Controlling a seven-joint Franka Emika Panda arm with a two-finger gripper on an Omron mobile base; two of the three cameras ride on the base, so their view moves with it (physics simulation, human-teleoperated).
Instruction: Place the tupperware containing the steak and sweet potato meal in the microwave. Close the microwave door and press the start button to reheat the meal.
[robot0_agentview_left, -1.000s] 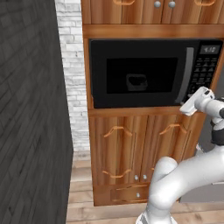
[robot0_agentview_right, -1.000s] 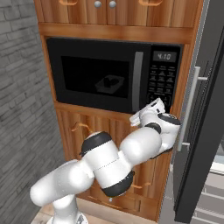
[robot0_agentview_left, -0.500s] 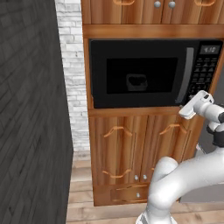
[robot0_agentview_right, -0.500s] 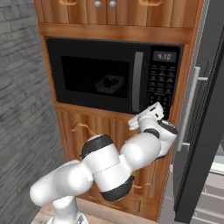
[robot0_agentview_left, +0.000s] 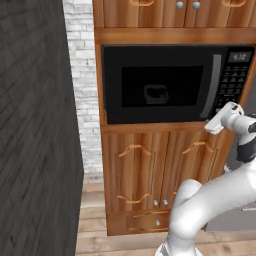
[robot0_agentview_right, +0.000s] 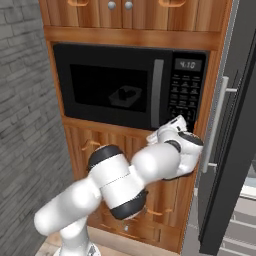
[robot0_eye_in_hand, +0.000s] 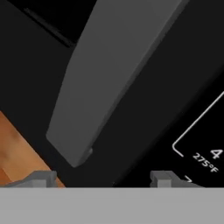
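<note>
Hand view puts the gripper (robot0_eye_in_hand: 103, 177) — jaws spread, holding nothing — at the microwave door (robot0_agentview_right: 112, 85) handle's (robot0_eye_in_hand: 113, 74) foot; stiff and shut over the tupperware (robot0_agentview_right: 126, 96) — likely light.

Cabinet surround: warm brown wood (robot0_agentview_left: 150, 165), framing a built-in appliance niche.
Lower cabinet doors: two (robot0_agentview_left: 131, 172), with curved wooden handles and small round knobs below.
Upper cabinets: wooden, with silver knobs (robot0_agentview_right: 112, 5).
Left wall: dark grey brick (robot0_agentview_left: 35, 125).
Back wall strip: white brick (robot0_agentview_left: 82, 85).
Fridge: tall, dark, right side, long silver handle (robot0_agentview_right: 218, 125).
Floor: light wood planks (robot0_agentview_left: 95, 240).
</note>
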